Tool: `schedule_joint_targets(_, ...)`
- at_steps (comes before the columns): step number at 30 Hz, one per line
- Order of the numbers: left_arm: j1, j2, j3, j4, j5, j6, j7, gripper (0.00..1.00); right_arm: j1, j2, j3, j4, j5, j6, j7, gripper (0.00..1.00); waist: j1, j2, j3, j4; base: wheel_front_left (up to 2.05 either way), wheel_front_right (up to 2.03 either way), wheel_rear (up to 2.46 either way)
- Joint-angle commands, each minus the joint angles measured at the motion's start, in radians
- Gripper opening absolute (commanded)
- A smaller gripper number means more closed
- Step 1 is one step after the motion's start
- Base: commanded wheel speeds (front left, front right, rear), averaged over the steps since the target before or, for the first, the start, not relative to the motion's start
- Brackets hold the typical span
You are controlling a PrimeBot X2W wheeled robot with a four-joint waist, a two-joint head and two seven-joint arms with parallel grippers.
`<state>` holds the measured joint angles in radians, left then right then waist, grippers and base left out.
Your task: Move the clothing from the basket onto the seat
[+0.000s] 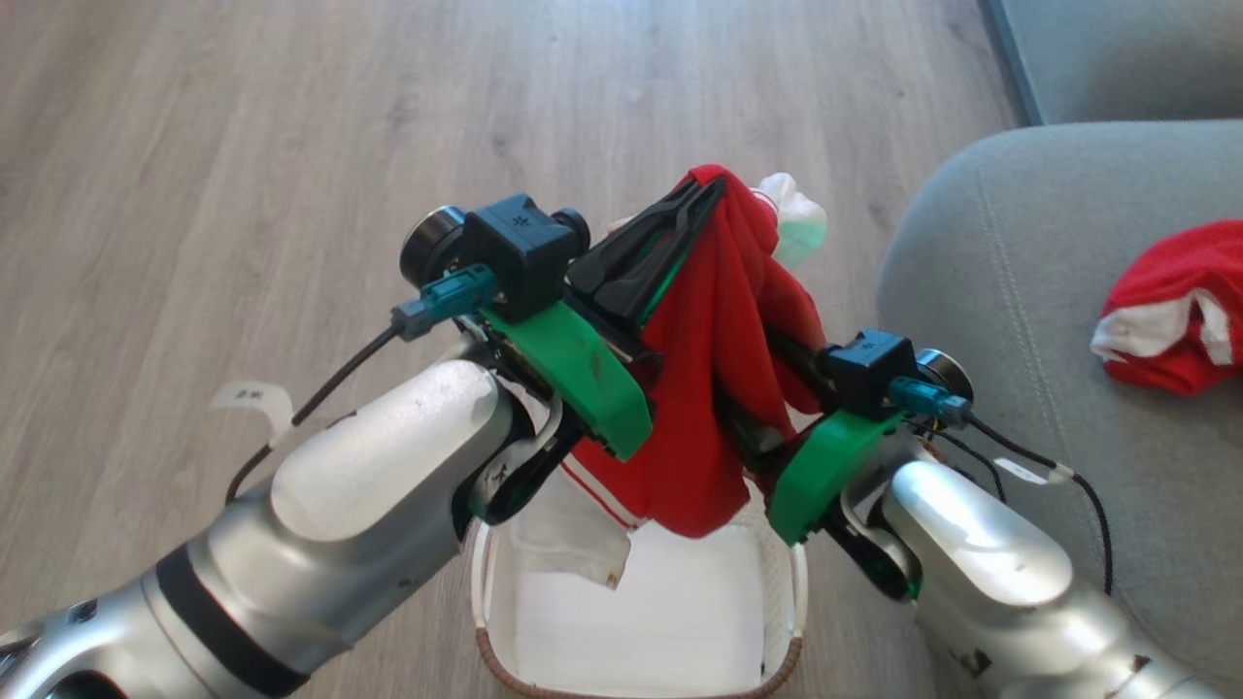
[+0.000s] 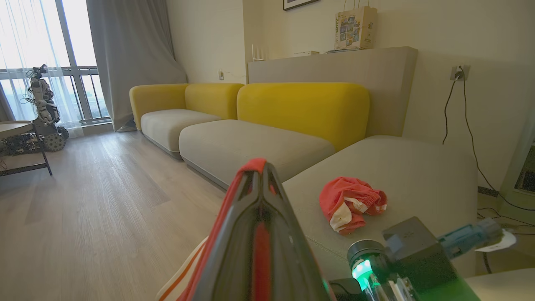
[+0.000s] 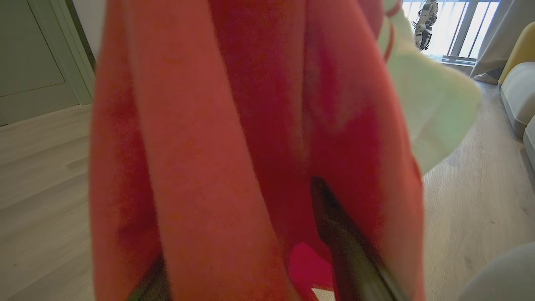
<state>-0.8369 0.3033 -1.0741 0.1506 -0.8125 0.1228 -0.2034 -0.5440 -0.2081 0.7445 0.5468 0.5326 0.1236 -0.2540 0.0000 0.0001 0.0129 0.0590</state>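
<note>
One red piece of clothing hangs above the basket, pinched at its top by my left gripper, which is shut on it. The left wrist view shows those fingertips pressed together with red cloth between them. My right gripper sits just right of the hanging cloth, its jaws spread wide and open. The fabric drapes over and in front of its fingers. A second red and white garment lies crumpled on the grey-green seat, also seen in the left wrist view as clothing.
The basket stands on a wooden floor a little left of the seat. Further along are yellow-backed sofa sections, a small table and another robot by the window. Cables hang down the wall behind the seat.
</note>
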Motion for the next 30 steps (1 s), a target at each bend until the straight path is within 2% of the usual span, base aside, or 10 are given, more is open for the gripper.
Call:
schedule_joint_targets(1, -0.059, 0.011, 0.043, -0.029, 0.002, 0.0, 0.0, 0.0, -0.044, 0.023, 0.006, -0.015, 0.012, 0.007, -0.006, 0.7, 0.0, -0.0001, -0.006, 0.013, 0.0, 0.0, 0.0)
schedule_joint_targets(2, -0.058, 0.011, 0.042, -0.03, 0.001, 0.001, 0.001, 0.0, -0.049, 0.028, 0.008, -0.003, 0.017, 0.007, -0.007, 0.17, 0.0, -0.0001, -0.007, 0.017, 0.0, 0.0, 0.0)
schedule_joint_targets(3, -0.057, 0.012, 0.041, -0.03, 0.0, 0.001, 0.002, 0.0, -0.054, 0.032, 0.011, 0.004, 0.022, 0.007, -0.007, 0.0, 0.0, -0.0001, -0.008, 0.02, 0.0, 0.0, 0.0)
schedule_joint_targets(13, -0.048, 0.022, 0.044, -0.03, -0.004, 0.011, -0.001, 0.0, -0.053, 0.032, -0.039, -0.018, 0.016, 0.007, -0.008, 0.0, 0.0, -0.0001, -0.009, 0.022, 0.0, 0.0, 0.0)
schedule_joint_targets(22, 0.0, 0.058, 0.036, -0.03, -0.006, 0.026, -0.008, 0.0, 0.044, 0.052, -0.307, -0.15, -0.097, 0.007, -0.008, 0.0, 0.0, -0.0001, 0.001, -0.021, 0.0, 0.0, 0.0)
schedule_joint_targets(28, 0.043, 0.07, 0.016, -0.037, -0.009, 0.028, -0.011, 0.0, 0.116, 0.047, -0.447, -0.271, -0.15, 0.007, -0.008, 0.0, 0.0, -0.0001, 0.008, -0.056, 0.0, 0.0, 0.0)
schedule_joint_targets(30, 0.055, 0.069, 0.009, -0.042, -0.013, 0.023, -0.013, 0.5, 0.132, 0.045, -0.488, -0.313, -0.161, 0.007, -0.008, 0.0, 0.0, -0.0001, 0.009, -0.071, 0.0, 0.0, 0.0)
